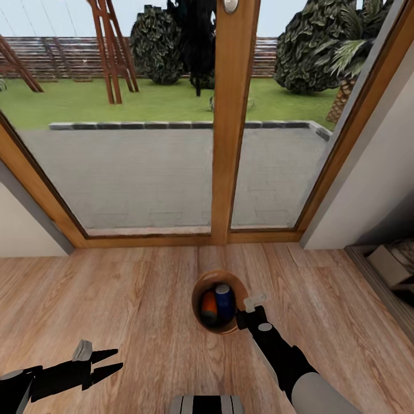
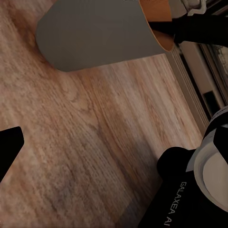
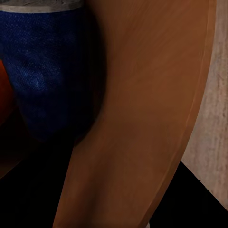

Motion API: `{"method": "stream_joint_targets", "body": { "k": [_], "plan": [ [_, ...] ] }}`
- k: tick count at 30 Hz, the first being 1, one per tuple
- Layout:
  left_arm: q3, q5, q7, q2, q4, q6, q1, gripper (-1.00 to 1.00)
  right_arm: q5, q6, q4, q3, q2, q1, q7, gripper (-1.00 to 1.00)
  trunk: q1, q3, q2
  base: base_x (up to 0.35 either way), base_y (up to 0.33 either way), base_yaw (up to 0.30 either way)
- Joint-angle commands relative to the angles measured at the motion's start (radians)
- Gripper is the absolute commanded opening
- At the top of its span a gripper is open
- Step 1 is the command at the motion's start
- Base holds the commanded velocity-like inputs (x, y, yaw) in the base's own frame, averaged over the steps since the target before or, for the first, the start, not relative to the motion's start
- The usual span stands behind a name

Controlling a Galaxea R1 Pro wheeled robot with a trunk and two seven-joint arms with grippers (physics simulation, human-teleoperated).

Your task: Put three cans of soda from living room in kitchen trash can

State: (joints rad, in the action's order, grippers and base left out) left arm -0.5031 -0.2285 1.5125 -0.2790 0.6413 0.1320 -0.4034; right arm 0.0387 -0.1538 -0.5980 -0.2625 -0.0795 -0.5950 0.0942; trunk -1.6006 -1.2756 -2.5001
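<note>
**Copper-rimmed bin by the glass doors, two cans inside**

Light wood plank floor lies open on every side of the small round bin with the copper-brown rim, which stands just in front of the wood-framed glass doors. A low shelf unit sits against the wall to the right, well apart from the bin.

Inside the bin a dark blue soda can with a grey metal top stands beside a bright orange soda can, the two touching or nearly so.

The right gripper reaches forward to the bin's right rim; whether its jaws are apart or closed cannot be told. The left gripper hangs low over bare floor, well left of the bin, fingers spread and holding nothing.
</note>
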Motion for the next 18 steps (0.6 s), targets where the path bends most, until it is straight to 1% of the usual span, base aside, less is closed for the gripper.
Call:
{"method": "stream_joint_targets", "body": {
  "k": [1,12,16,18],
  "plan": [
    [0.0,0.0,0.0,0.0,0.0,0.0,0.0,1.0,0.0,0.0,-0.002,0.0,0.0,0.0,-0.004,-1.0,0.0,0.0,0.0,0.0,0.0,0.0],
    [0.0,0.0,0.0,0.0,0.0,0.0,0.0,1.0,-0.001,0.0,-0.002,0.0,0.0,-0.001,-0.004,-1.0,0.0,0.0,0.0,0.0,0.0,0.0],
    [0.0,0.0,0.0,0.0,0.0,0.0,0.0,1.0,0.0,0.0,-0.002,0.0,0.0,0.0,-0.004,-1.0,-0.002,-0.016,-0.001,0.0,0.0,0.0],
    [0.0,0.0,0.0,0.0,0.0,0.0,0.0,1.0,-0.001,0.0,-0.002,0.0,0.0,0.0,-0.004,-1.0,-0.002,-0.016,-0.001,0.0,0.0,0.0]
  ]
}}
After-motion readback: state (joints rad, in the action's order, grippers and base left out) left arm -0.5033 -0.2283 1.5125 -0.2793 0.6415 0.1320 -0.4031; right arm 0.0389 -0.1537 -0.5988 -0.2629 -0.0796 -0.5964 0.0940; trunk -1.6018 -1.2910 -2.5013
